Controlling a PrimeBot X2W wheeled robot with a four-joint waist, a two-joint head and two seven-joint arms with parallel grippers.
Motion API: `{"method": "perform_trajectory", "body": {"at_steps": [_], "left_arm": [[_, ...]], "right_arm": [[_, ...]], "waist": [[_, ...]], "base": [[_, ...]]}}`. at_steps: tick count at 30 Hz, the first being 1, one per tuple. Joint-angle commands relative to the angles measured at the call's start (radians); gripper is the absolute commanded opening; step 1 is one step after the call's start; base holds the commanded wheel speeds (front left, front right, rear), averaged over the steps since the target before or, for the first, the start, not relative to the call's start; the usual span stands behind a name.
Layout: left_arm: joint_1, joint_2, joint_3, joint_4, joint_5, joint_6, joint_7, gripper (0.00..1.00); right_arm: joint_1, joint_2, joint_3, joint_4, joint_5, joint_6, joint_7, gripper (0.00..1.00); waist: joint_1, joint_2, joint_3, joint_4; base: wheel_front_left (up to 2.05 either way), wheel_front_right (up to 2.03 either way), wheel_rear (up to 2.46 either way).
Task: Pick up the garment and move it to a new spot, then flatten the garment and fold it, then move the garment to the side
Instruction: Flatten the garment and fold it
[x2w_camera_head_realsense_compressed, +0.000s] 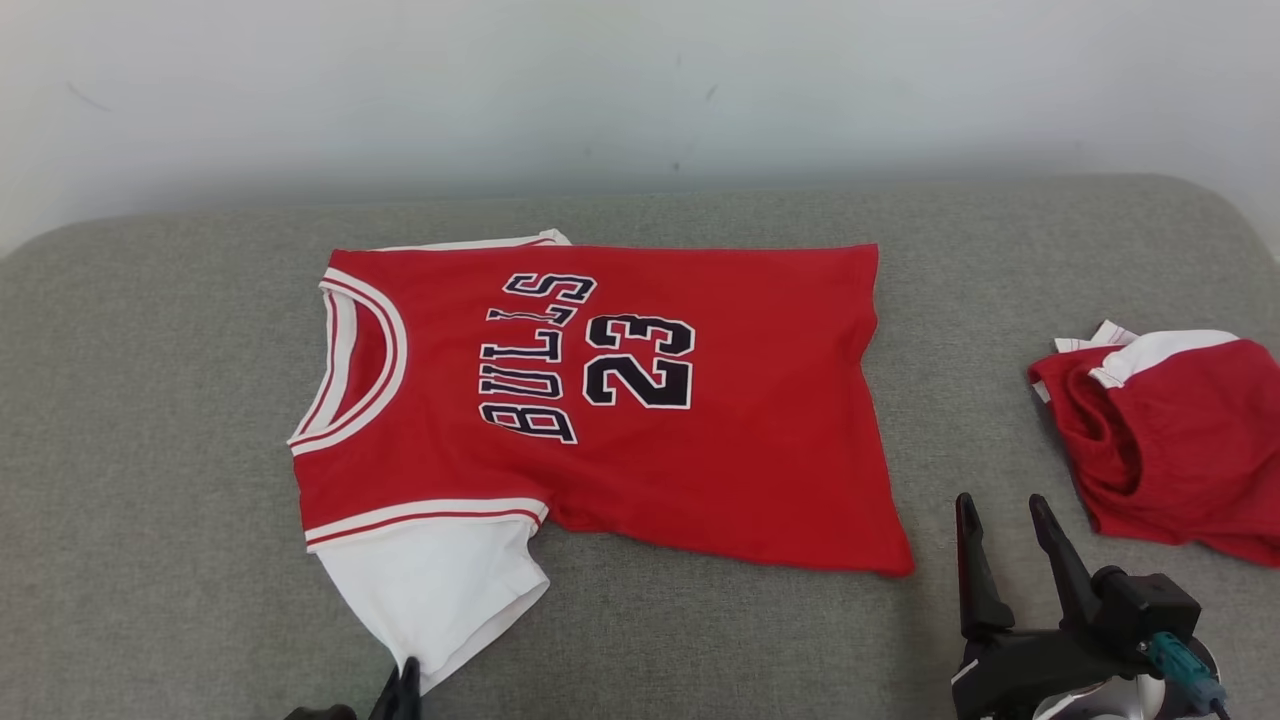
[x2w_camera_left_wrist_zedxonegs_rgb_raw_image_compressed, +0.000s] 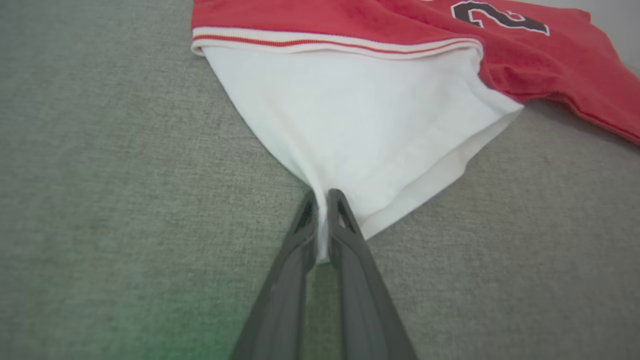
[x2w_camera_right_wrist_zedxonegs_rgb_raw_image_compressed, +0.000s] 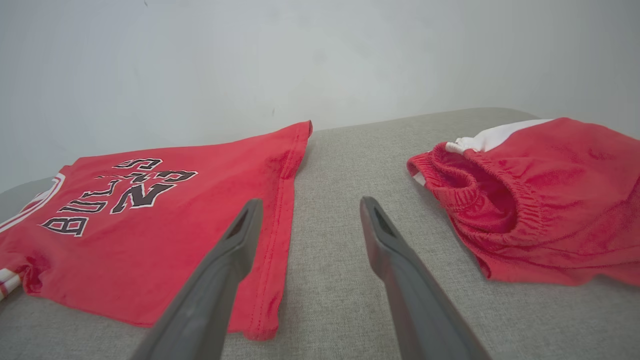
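The red jersey (x2w_camera_head_realsense_compressed: 620, 400) is lying spread out, print up, on the grey upholstered surface (x2w_camera_head_realsense_compressed: 150, 450). The left hand (x2w_camera_left_wrist_zedxonegs_rgb_raw_image_compressed: 324, 200) is pinching the tip of its white sleeve (x2w_camera_left_wrist_zedxonegs_rgb_raw_image_compressed: 360, 125), fingers nearly together on the cloth. The right hand (x2w_camera_head_realsense_compressed: 1002, 500) is hovering empty, fingers wide, just beside the near hem corner. Flattening or folding seems to be starting; next, the right hand is probably needing a grip on that hem.
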Motion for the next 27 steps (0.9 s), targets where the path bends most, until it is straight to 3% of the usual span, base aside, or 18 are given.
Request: {"method": "perform_trajectory", "body": {"at_steps": [1,12,25,26,27], "left_arm": [[0.001,-0.004,-0.012,0.013,-0.004,-0.004,0.011,0.00],[0.007,-0.002,0.028,-0.076,0.053,0.014,0.006,0.00],[0.007,-0.002,0.025,-0.098,0.070,-0.003,0.006,0.00],[0.004,-0.002,0.023,-0.100,0.071,-0.002,0.006,0.00],[0.000,-0.002,0.022,-0.103,0.073,-0.001,0.006,0.00]], "right_arm": [[0.011,0.002,0.003,0.004,0.004,0.000,0.000,1.00],[0.011,0.016,0.034,0.115,0.062,0.000,0.000,1.00],[-0.051,0.041,-0.042,0.316,0.078,0.000,0.001,1.00],[-0.053,0.044,-0.041,0.324,0.076,0.000,0.002,0.82],[-0.053,0.045,-0.044,0.332,0.078,0.000,0.002,0.45]], "waist": [[0.0000,0.0001,-0.001,0.008],[0.0000,0.0001,0.007,0.095],[0.0000,0.0001,0.035,0.187],[0.0000,0.0001,0.036,0.189],[0.0000,0.0001,0.037,0.190]], "base": [[0.00,0.00,0.00],[0.00,0.00,0.00],[0.00,0.00,0.00],[0.00,0.00,0.00],[0.00,0.00,0.00]]}}
